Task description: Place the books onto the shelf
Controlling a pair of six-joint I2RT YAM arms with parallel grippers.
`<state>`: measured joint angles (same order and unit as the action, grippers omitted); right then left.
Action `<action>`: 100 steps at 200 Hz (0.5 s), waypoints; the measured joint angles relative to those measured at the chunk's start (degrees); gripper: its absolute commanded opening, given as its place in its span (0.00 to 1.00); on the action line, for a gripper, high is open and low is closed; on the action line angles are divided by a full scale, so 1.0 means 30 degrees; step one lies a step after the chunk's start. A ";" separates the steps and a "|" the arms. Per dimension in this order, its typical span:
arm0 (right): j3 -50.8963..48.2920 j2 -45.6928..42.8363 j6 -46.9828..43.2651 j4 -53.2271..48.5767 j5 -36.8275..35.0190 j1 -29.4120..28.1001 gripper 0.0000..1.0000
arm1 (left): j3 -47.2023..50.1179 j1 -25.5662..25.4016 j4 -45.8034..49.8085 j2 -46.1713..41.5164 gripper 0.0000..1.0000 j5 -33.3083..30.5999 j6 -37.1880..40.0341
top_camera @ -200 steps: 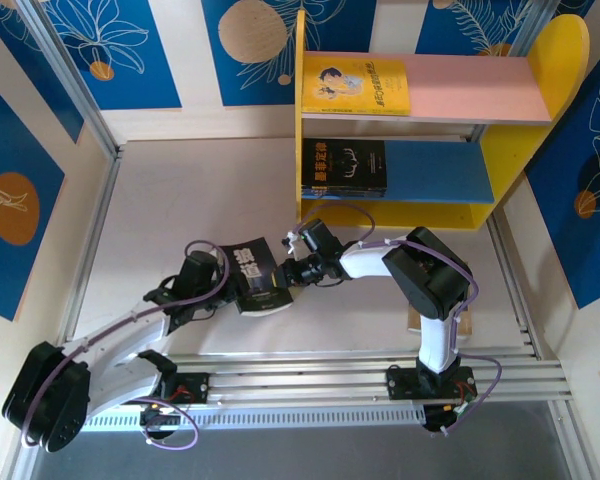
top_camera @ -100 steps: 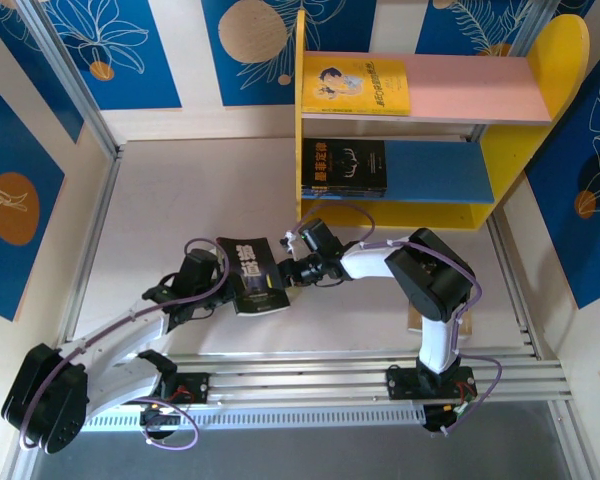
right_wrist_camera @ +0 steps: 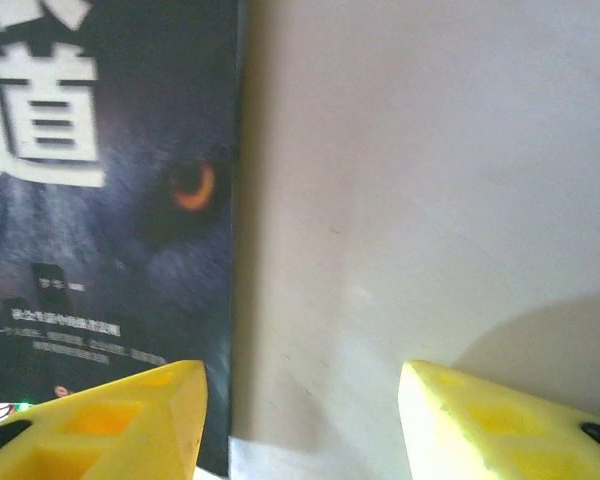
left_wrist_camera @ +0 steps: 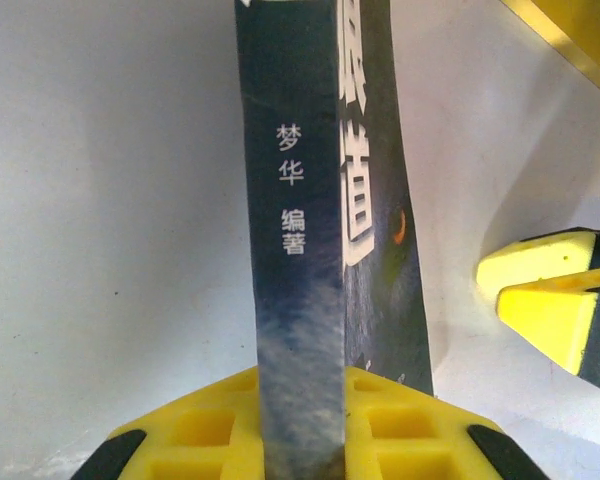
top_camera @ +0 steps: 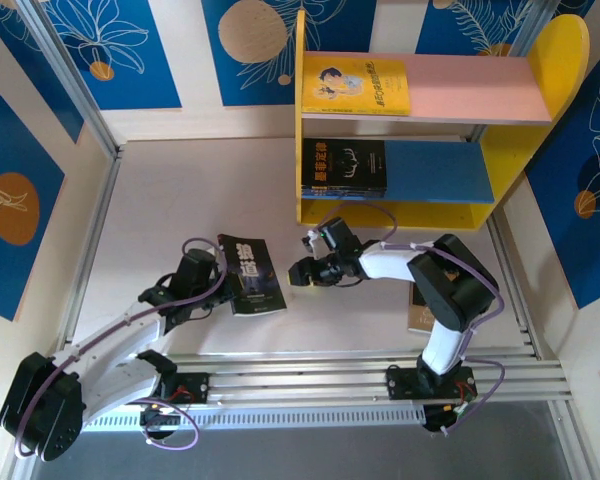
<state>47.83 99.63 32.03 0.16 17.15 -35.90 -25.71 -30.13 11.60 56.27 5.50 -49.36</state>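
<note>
Left gripper is noted left of centre in the lower half of the top view, clamped shut on a dark book. In the left wrist view the book's spine end is seen pinched between the yellow fingers at the bottom edge. The spine runs up the middle of the frame, and white characters on the cover are visible to its right. Whether the book touches the table cannot be told. Right gripper is recorded just right of the book in the top view, apart from it. Its jaws are spread with only bare table between them. In the right wrist view its fingertips are seen at the lower left and lower right corners, and the dark cover, marked by an orange eye, takes up the left of the frame. The shelf is placed at upper right of the top view. A yellow book is laid at the left end of the pink upper board. A second dark book is laid at the left end of the blue lower board. A brownish book is noted flat at lower right, partly covered by the right arm.
</note>
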 measured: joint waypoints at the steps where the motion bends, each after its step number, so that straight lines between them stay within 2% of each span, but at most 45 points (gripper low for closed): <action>1: -0.0058 -0.0073 0.0000 -0.0044 -0.0022 0.0029 0.56 | -0.0007 0.0000 0.0000 0.0000 0.00 0.0000 0.0000; 62: -0.1239 -0.3555 0.0386 -0.0954 -0.1086 0.0386 0.58 | -0.0612 -0.0022 0.0124 -0.1909 0.00 -0.0015 -0.0109; 100: -0.1523 -0.6186 0.1515 -0.0882 -0.1253 0.0386 0.61 | -0.2667 -0.0175 0.0481 -0.3191 0.00 -0.0634 -0.0153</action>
<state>43.27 81.08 36.58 -2.48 13.39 -34.74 -33.71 -30.65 13.04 46.70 3.60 -49.82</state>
